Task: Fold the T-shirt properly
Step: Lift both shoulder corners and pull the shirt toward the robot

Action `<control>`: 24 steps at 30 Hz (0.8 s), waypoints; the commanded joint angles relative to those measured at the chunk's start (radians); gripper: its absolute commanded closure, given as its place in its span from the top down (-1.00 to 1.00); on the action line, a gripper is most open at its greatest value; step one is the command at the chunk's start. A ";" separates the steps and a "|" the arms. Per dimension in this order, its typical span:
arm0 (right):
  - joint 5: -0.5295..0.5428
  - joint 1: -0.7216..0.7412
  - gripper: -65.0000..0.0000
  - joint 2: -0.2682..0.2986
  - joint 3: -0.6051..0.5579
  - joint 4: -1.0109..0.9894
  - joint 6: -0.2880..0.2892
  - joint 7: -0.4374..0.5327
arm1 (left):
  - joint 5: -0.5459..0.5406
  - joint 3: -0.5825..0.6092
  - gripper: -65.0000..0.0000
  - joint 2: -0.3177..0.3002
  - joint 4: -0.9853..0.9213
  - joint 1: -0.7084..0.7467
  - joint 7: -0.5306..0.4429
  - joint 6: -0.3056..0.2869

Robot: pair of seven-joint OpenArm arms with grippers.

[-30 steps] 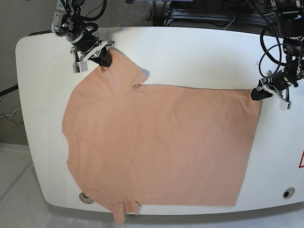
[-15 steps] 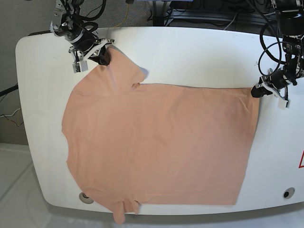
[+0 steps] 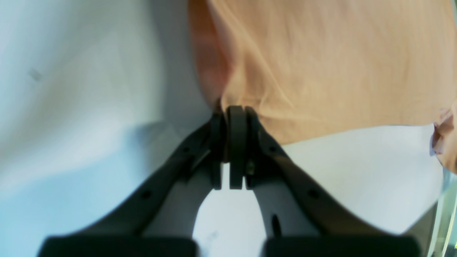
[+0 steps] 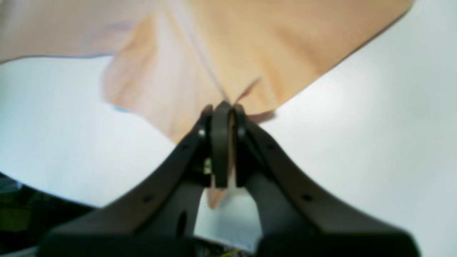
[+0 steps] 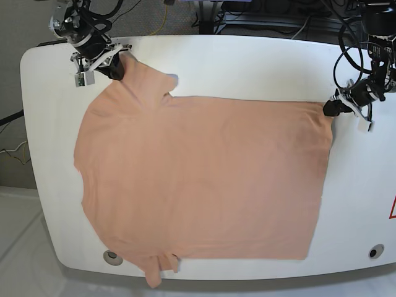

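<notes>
The salmon-pink T-shirt lies spread flat across the white table, with one sleeve hanging over the near edge. At the back left of the base view my right gripper is shut on the tip of the far sleeve; the right wrist view shows its jaws pinching a fold of the fabric. At the right edge my left gripper is shut on the hem corner, and in the left wrist view its closed fingertips bite the cloth's edge.
Cables and dark equipment run behind the table's far edge. A round hole sits at the table's front right corner and another at the front left. A red mark shows at the right edge.
Both grippers have pulled the shirt's far edge toward the back of the table and to the left. The left gripper closed on the hem corner. The cloth now lies more stretched.
</notes>
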 commanded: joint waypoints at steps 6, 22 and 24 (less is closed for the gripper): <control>0.037 -0.042 -1.00 0.012 0.047 0.047 0.008 0.014 | 0.008 -0.032 -1.00 -0.027 0.080 0.066 0.022 0.001; 0.080 -0.131 -1.00 0.004 0.129 0.137 0.010 0.010 | -0.028 -0.213 -1.00 -0.022 0.232 0.223 0.043 -0.027; 0.066 -0.154 -1.00 0.006 0.134 0.178 0.009 0.005 | -0.023 -0.228 -1.00 -0.023 0.240 0.252 0.057 -0.023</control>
